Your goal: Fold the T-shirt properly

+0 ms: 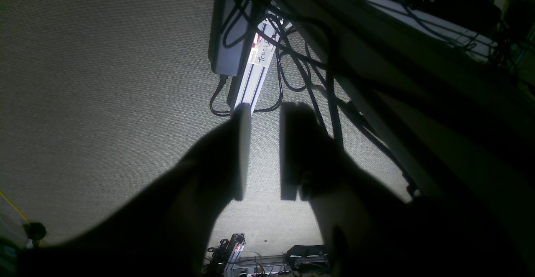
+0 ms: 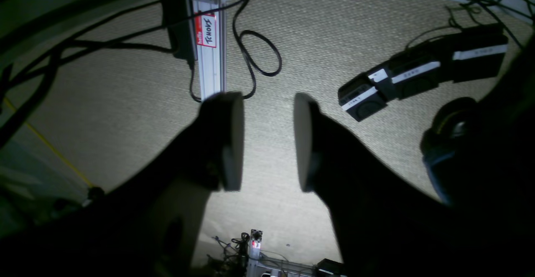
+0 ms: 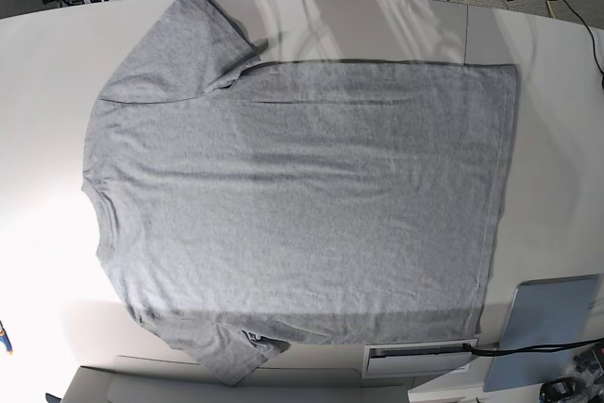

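No fold is made: the tee (image 3: 302, 205) lies spread flat across the desk (image 3: 47, 73), both grippers (image 1: 264, 151) (image 2: 267, 143) apart and empty.

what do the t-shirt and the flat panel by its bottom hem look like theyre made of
T-shirt: a soft knit, likely cotton jersey, matte heather grey; the speckled tone, faint wrinkles and limp, flat-lying sleeves suggest this.
Flat panel: looks rigid, perhaps plastic or coated board, smooth grey-blue; its straight edges and even, unwrinkled face point that way, though the exact material cannot be told.
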Robot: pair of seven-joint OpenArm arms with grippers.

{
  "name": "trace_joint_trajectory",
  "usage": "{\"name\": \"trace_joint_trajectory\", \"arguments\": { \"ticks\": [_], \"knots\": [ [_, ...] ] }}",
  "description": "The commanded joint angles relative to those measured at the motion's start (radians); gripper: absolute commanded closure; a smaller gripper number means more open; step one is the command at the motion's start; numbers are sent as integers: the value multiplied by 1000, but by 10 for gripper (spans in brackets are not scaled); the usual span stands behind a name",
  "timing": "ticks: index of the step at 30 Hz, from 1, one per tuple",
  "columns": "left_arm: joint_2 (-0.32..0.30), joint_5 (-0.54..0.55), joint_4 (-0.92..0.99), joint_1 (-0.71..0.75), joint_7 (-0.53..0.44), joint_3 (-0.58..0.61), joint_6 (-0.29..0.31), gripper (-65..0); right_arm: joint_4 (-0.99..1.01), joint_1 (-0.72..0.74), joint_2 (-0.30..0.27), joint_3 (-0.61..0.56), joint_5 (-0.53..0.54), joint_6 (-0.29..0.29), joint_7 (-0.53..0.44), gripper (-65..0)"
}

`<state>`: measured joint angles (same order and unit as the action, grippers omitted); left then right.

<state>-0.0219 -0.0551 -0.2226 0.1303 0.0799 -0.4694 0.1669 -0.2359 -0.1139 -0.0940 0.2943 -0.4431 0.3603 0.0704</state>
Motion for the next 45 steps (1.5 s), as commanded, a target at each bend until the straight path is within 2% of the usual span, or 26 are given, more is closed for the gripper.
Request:
{"name": "trace_joint_trajectory", "arguments": {
  "ticks": [1,9,14,22,24,29,34,38,41,45],
  "knots": [
    [2,7,-4,6,-3,2,9,-141,-4,-6,-6,0,8,5,-7,-204],
    [0,2,-5,8,-3,2,9,-141,-4,-6,-6,0,9,5,6,-204],
    [-4,-139,-34,9,2,2,16,-141,-5,-6,-6,0,8,19,31,-204],
    [-3,-151,-137,74,25,2,17,-141,-6,-17,-29,0,8,64,33,-204],
    [-4,-152,-182,108,25,2,51,-141,-11,-26,-43,0,8,84,23,-204],
    [-3,-150,-327,198,35,2,188,-140,-86,-96,-56,0,9,95,6,-204],
    [-3,-88,-466,279,99,2,201,-141,-262,-219,-56,-1,74,96,8,-203],
    [-3,-52,-561,341,138,2,207,-140,-425,-328,-56,-1,130,161,24,-204],
    [-3,-37,-638,395,155,2,272,-140,-557,-414,-57,-1,200,186,71,-204],
    [-3,55,-766,481,212,2,339,-141,-729,-526,-79,-1,289,208,143,-203]
  ]
}}
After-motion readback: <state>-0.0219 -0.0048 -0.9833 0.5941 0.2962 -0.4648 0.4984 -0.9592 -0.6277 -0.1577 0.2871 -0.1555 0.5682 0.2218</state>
